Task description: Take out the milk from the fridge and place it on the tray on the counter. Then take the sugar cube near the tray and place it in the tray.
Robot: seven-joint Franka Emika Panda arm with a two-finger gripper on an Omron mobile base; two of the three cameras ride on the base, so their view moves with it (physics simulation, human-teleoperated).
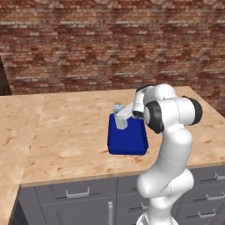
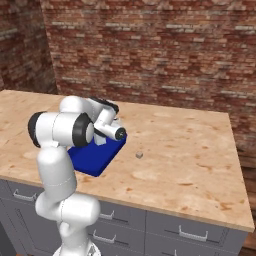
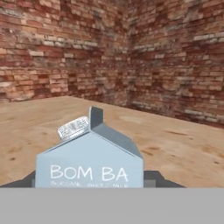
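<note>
Item 1, the milk (image 3: 89, 164): pale blue-and-white carton with gabled top, upright, long axis vertical. In the left base view it stands at the far left corner of the tray, over the tray floor; whether its base already rests there or hangs just above cannot be told.

Item 2, the gripper (image 1: 127, 117): reaches in level from the arm's side toward the carton. In the hand view the carton sits square in the middle with a dark finger tip (image 3: 151, 178) showing at each lower flank, so the jaws stand part-way apart and closed on the carton's 2 side faces. Judged a firm hold on the milk.

Item 3, the tray (image 1: 128, 141): dark blue, shallow, raised rim, lying on the counter (image 1: 66, 132) just ahead of the arm.

Item 4, the sugar cube (image 2: 139, 155): tiny pale cube on bare worktop, just beside the tray's right edge, apart from it and not touching.

Governing relation: from the gripper, the cube lies to the robot's right and lower, past the tray rim. Judgement: the carton wants releasing upright first; the following reach is then a short sideways shift rightward with a descent, fingers straddling a very small target.
</note>
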